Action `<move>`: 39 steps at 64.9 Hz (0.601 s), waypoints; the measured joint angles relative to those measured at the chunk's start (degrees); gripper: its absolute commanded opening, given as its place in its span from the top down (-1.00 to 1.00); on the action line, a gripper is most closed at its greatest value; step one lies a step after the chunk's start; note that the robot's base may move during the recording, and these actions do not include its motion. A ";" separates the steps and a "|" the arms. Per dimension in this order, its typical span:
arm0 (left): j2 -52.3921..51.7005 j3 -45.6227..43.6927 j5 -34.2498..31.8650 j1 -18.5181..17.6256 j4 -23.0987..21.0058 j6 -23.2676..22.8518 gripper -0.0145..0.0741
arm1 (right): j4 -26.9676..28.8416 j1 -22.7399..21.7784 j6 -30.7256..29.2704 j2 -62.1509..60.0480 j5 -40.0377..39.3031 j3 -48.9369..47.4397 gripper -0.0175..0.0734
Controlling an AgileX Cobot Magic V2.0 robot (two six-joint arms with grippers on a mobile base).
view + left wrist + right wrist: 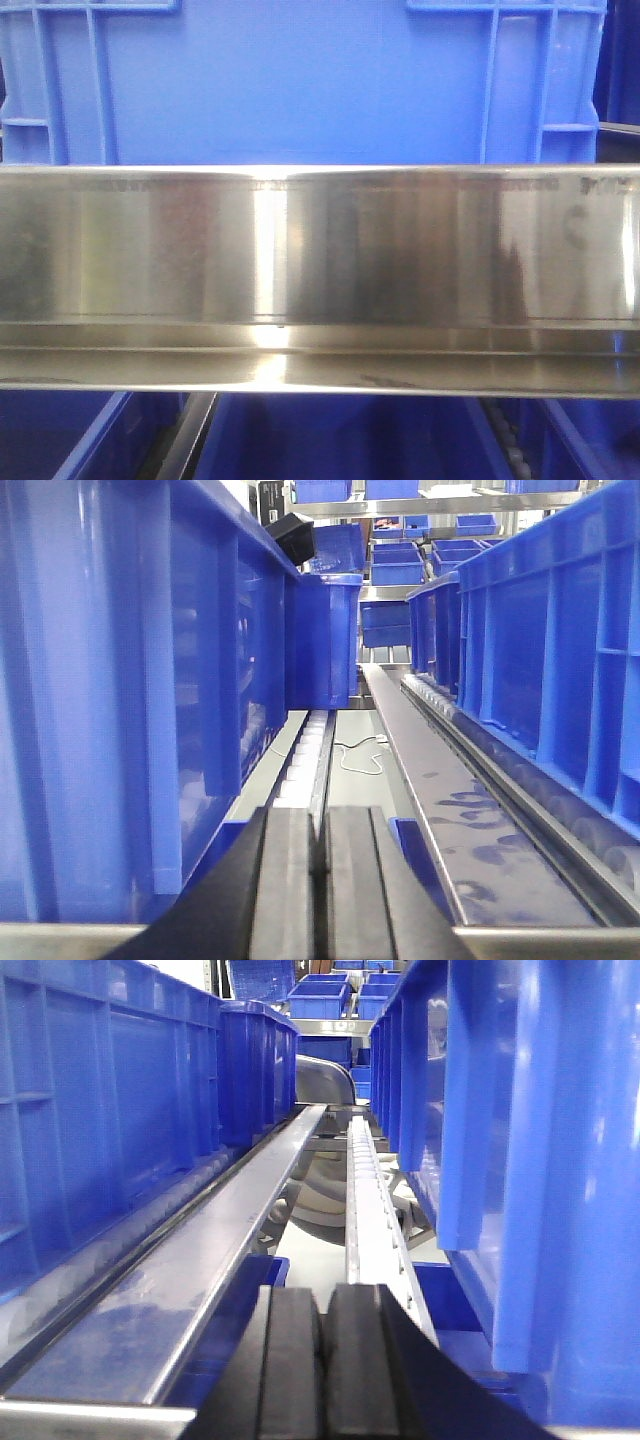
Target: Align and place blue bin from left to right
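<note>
Blue bin [300,90] fills the top of the front view, its flat wall and ribbed corner frames rising straight behind a shiny steel rail [320,250] that crosses the whole picture. More blue plastic shows below the rail, too cut off to name.

In the left wrist view the left gripper [318,880] sits low in the middle, its two dark fingers pressed together with only a thin seam between them and nothing held. A tall blue wall stands just beside it on the left; whether they touch I cannot tell. A roller track [305,755] runs ahead, and a row of other bins [540,640] lines the right.

The right gripper [322,1360] is likewise closed on nothing, pads touching.
</note>
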 measured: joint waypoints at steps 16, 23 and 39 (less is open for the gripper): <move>0.00 0.00 -0.45 0.00 0.00 0.00 0.92 | 0.00 0.00 0.00 0.00 0.00 0.00 0.74; 0.00 0.00 -1.59 0.00 0.00 0.00 0.92 | 0.00 0.00 0.00 0.00 0.00 0.00 0.74; 0.00 0.00 -3.63 0.00 0.00 0.00 0.92 | 0.00 0.00 0.00 0.00 0.00 0.00 0.74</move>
